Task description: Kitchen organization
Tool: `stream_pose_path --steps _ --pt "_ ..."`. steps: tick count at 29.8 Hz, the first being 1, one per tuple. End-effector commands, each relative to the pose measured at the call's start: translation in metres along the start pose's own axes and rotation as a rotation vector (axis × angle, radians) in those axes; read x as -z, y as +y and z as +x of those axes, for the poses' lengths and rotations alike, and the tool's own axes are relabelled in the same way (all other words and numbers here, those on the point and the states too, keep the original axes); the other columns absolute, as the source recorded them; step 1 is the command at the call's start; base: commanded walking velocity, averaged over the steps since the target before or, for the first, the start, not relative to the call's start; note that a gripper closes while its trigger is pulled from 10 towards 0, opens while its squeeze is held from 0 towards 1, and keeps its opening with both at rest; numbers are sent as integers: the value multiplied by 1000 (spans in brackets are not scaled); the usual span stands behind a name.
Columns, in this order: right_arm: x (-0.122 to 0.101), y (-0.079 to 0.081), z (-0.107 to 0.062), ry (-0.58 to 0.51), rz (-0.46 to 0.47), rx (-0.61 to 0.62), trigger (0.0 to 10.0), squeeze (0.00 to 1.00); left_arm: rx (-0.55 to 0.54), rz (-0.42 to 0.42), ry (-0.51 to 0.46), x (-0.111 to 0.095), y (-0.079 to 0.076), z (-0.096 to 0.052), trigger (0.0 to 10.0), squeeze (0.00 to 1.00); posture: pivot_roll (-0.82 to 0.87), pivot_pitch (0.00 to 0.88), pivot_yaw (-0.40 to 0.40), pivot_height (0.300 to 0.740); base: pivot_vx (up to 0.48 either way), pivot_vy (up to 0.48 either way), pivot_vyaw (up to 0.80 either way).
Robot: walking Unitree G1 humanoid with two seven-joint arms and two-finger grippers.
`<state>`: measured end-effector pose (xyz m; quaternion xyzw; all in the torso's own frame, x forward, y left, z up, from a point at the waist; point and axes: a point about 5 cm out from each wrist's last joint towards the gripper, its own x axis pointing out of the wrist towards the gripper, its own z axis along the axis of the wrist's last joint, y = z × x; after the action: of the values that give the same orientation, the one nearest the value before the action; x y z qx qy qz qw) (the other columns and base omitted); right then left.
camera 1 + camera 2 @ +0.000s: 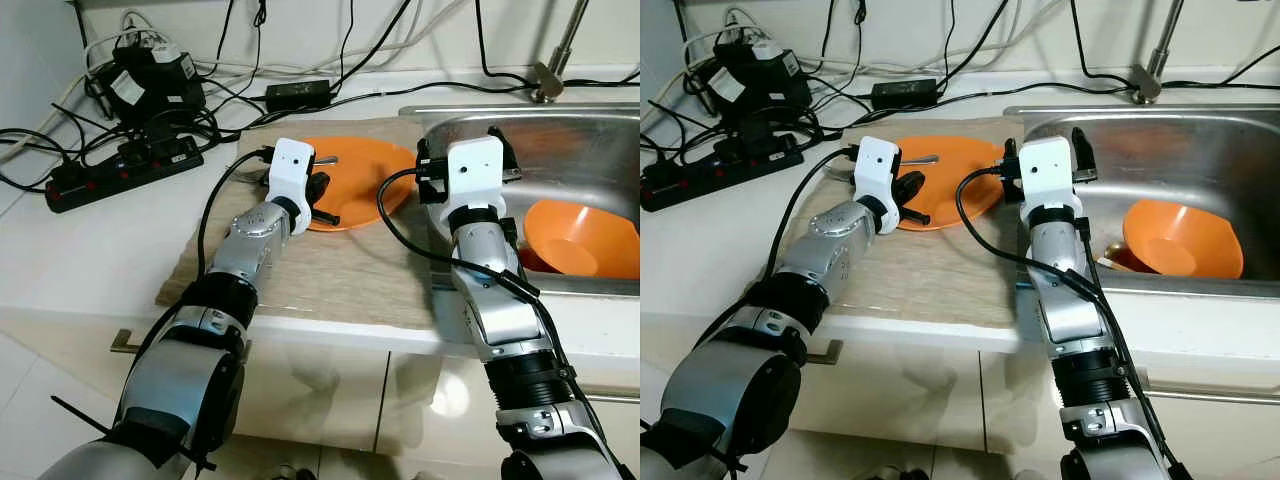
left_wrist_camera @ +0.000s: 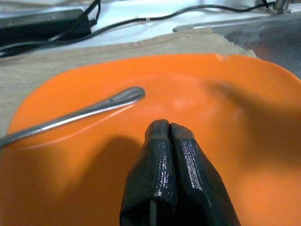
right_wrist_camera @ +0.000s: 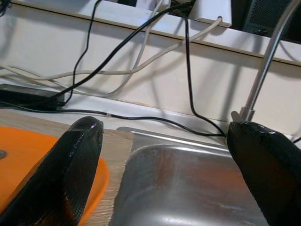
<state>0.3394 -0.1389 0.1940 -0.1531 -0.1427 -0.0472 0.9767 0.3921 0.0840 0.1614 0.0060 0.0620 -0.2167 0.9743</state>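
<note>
An orange plate (image 1: pixel 365 175) lies on a beige mat (image 1: pixel 330 270) on the counter, left of the sink. A metal spoon (image 2: pixel 84 113) rests across the plate's far side. My left gripper (image 2: pixel 162 128) hovers low over the plate's middle, shut, with nothing between its fingers. An orange bowl (image 1: pixel 580 235) sits tilted in the steel sink (image 1: pixel 590 140). My right gripper (image 3: pixel 174 150) is open above the sink's left rim, between plate and bowl, holding nothing.
A black power strip (image 1: pixel 120 170), power adapters (image 1: pixel 297 93) and tangled cables cover the back left of the counter. The tap (image 1: pixel 555 60) rises behind the sink. A dark item (image 1: pixel 535 262) lies under the bowl's near edge. The counter's front edge runs just below the mat.
</note>
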Motion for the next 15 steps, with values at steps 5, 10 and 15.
stream_pose_path --steps 5,10,15 --pt "-8 6 0 -38 41 -31 10000 0 -65 48 -76 -30 24 -3 10000 0 -146 0 90 740 0 0 0" --pt "-9 11 -3 -40 44 -63 10000 0 -28 96 -41 -39 26 1 10000 0 -135 0 77 740 0 0 0" --pt "-8 13 -6 -35 48 -68 10000 0 14 130 18 -37 25 4 10000 0 -142 0 82 740 0 0 0"
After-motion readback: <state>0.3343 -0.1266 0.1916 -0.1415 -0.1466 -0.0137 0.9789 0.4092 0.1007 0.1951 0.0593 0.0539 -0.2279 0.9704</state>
